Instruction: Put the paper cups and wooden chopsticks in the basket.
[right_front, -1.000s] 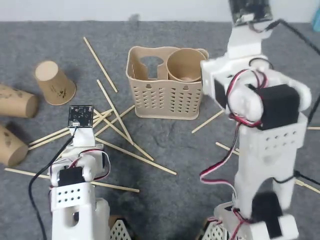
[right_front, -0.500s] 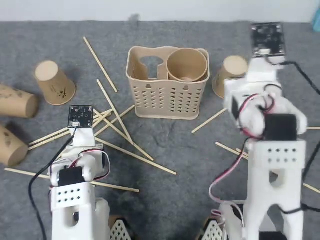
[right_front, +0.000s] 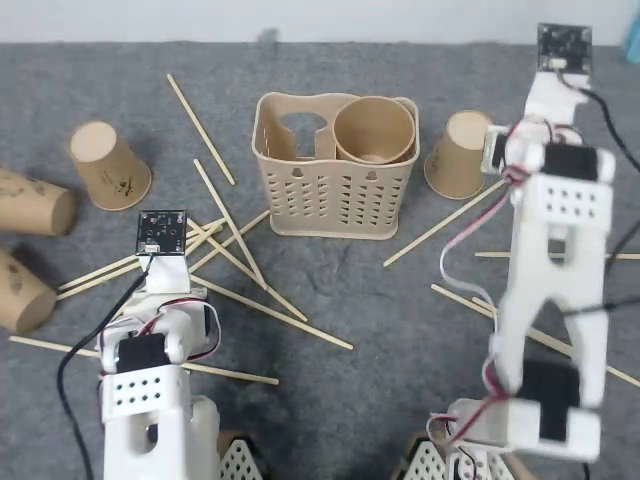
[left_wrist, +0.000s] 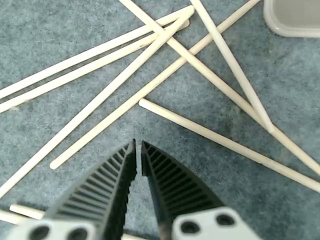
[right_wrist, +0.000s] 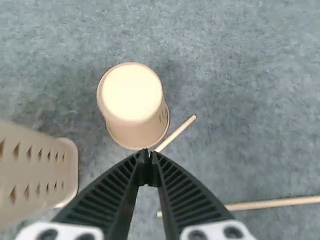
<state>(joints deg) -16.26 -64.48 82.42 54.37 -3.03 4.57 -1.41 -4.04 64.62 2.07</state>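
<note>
Wooden chopsticks (right_front: 232, 235) lie scattered and crossed between my left arm and the basket (right_front: 330, 200), and more are strewn toward the right edge. The basket stands near the middle of the far edge, with one paper cup (right_front: 374, 128) upright in the end nearer my right arm. Two tipped cups (right_front: 110, 165) lie near the left edge, and a third stands there mouth-down. An upturned cup (right_wrist: 132, 102) stands mouth-down just beside the basket's right end, a single chopstick (right_wrist: 175, 134) slanting close by it. The surface is grey carpet (right_front: 350, 300), and a white wall (right_front: 150, 20) runs behind its far edge. My left gripper (left_wrist: 138, 150) hangs over the crossed sticks, jaws all but clenched, grasping nothing. My right gripper (right_wrist: 149, 156) has its tips pressed together, empty, just short of the upturned cup.
</note>
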